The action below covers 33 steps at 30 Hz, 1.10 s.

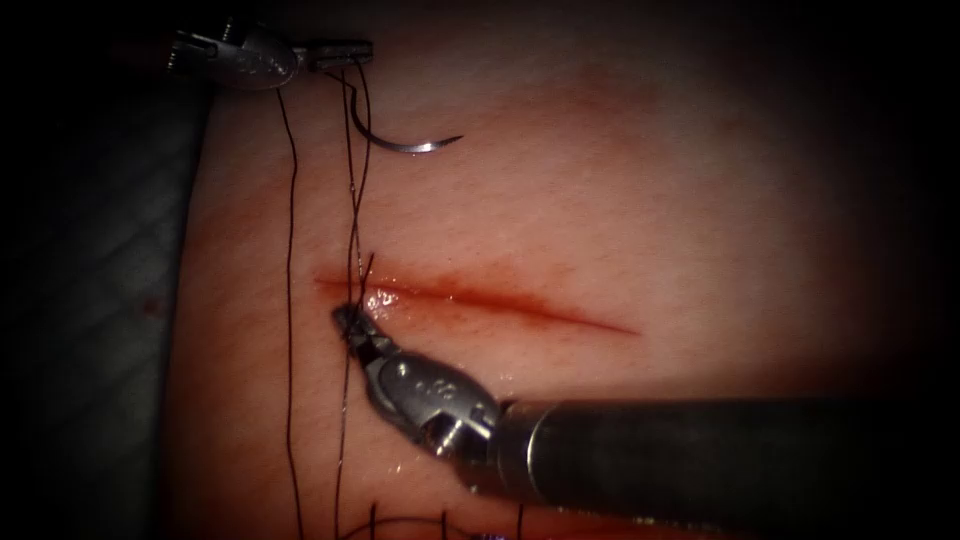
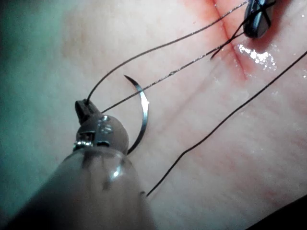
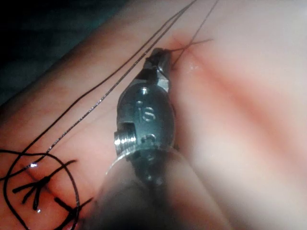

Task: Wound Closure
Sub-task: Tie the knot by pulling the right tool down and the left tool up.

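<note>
steel curve of the needle (image 1: 415, 140) lies free on the tissue (image 1: 650, 200), above the cut (image 1: 480, 292) and out of it, its blunt end lost behind thread (image 1: 290, 300) near the left tool (image 1: 340, 50). that tool's jaws sit closed on thread strands at the tissue's upper left edge. the right tool (image 1: 352, 328) rests at the cut's left end, jaws pinched on thread where the strands cross; the exact grip is hard to make out. red fluid (image 1: 560, 312) lines the cut. knotted thread ends (image 3: 33, 189) lie nearby, partly cut off.
</note>
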Each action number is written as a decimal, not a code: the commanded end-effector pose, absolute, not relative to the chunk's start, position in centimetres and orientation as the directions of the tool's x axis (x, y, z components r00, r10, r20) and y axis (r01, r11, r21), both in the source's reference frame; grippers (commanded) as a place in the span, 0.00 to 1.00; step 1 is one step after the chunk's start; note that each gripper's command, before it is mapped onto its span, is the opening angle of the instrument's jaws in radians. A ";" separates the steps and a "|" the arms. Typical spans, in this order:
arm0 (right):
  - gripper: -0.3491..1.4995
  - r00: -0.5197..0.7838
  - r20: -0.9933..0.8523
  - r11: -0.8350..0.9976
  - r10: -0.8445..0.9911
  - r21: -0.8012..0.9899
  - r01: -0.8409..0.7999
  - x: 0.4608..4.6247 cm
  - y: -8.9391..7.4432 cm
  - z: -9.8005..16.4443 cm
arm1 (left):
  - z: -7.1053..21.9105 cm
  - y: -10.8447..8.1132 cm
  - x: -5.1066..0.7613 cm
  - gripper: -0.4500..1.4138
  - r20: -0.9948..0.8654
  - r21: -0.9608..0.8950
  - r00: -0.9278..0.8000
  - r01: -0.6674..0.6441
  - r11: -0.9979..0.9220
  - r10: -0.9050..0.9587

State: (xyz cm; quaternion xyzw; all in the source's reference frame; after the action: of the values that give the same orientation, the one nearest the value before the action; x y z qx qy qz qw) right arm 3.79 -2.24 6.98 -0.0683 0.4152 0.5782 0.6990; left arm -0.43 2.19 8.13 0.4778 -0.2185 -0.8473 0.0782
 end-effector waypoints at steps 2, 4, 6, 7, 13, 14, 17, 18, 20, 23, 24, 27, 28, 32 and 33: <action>0.00 -0.010 -0.658 0.325 0.753 0.385 -0.864 3.83 -2.3 7.0 | 8.3 2.3 -0.47 0.00 -0.775 0.449 -0.534 -0.088 -0.889 -0.338; 0.00 -0.003 -0.653 0.328 0.757 0.384 -0.863 3.83 -2.3 7.0 | 8.4 2.4 -0.46 0.00 -0.775 0.456 -0.529 -0.091 -0.885 -0.345; 0.00 0.002 -0.652 0.331 0.758 0.382 -0.863 3.82 -2.3 7.0 | 8.5 2.6 -0.45 0.00 -0.778 0.459 -0.522 -0.094 -0.883 -0.349; 0.00 0.004 -0.651 0.332 0.759 0.381 -0.863 3.82 -2.4 7.0 | 8.6 2.6 -0.44 0.00 -0.782 0.455 -0.520 -0.098 -0.885 -0.344; 0.00 0.016 -0.651 0.340 0.759 0.376 -0.862 3.83 -2.4 7.1 | 8.7 2.7 -0.39 0.00 -0.797 0.443 -0.504 -0.111 -0.890 -0.333; 0.00 0.016 -0.650 0.340 0.759 0.376 -0.862 3.83 -2.4 7.1 | 8.7 2.7 -0.39 0.00 -0.795 0.444 -0.505 -0.111 -0.889 -0.335; 0.00 0.018 -0.649 0.341 0.761 0.377 -0.861 3.84 -2.4 7.0 | 8.7 2.7 -0.39 0.00 -0.797 0.445 -0.502 -0.111 -0.889 -0.336; 0.00 0.018 -0.649 0.342 0.761 0.377 -0.861 3.84 -2.4 7.0 | 8.7 2.7 -0.39 0.00 -0.797 0.444 -0.502 -0.111 -0.889 -0.335; 0.00 0.018 -0.649 0.340 0.761 0.375 -0.862 3.86 -2.4 7.0 | 8.8 2.8 -0.38 0.00 -0.801 0.440 -0.498 -0.113 -0.891 -0.333; 0.00 0.018 -0.649 0.345 0.761 0.381 -0.857 3.88 -2.5 7.0 | 8.8 2.9 -0.37 0.00 -0.802 0.437 -0.499 -0.115 -0.892 -0.329; 0.00 0.018 -0.649 0.347 0.761 0.383 -0.856 3.89 -2.5 6.9 | 8.8 2.9 -0.38 0.00 -0.801 0.437 -0.500 -0.116 -0.892 -0.328; 0.00 0.019 -0.650 0.356 0.760 0.392 -0.848 3.91 -2.5 6.9 | 8.9 2.9 -0.38 0.00 -0.799 0.439 -0.504 -0.118 -0.891 -0.327; 0.00 0.019 -0.650 0.357 0.760 0.393 -0.847 3.91 -2.5 6.9 | 8.9 2.9 -0.39 0.00 -0.799 0.439 -0.505 -0.119 -0.890 -0.327; 0.00 0.013 -0.650 0.360 0.760 0.404 -0.841 3.93 -2.6 6.8 | 8.9 3.0 -0.40 0.00 -0.799 0.440 -0.507 -0.126 -0.889 -0.324; 0.00 0.014 -0.649 0.360 0.760 0.404 -0.841 3.94 -2.6 6.8 | 8.9 3.0 -0.40 0.00 -0.798 0.440 -0.508 -0.127 -0.889 -0.323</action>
State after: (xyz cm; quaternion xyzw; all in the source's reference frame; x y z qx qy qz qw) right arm 3.88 -2.56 6.74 -0.0489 0.4186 0.5630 0.7109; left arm -0.36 3.00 8.90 0.4922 -0.2272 -0.8383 0.0575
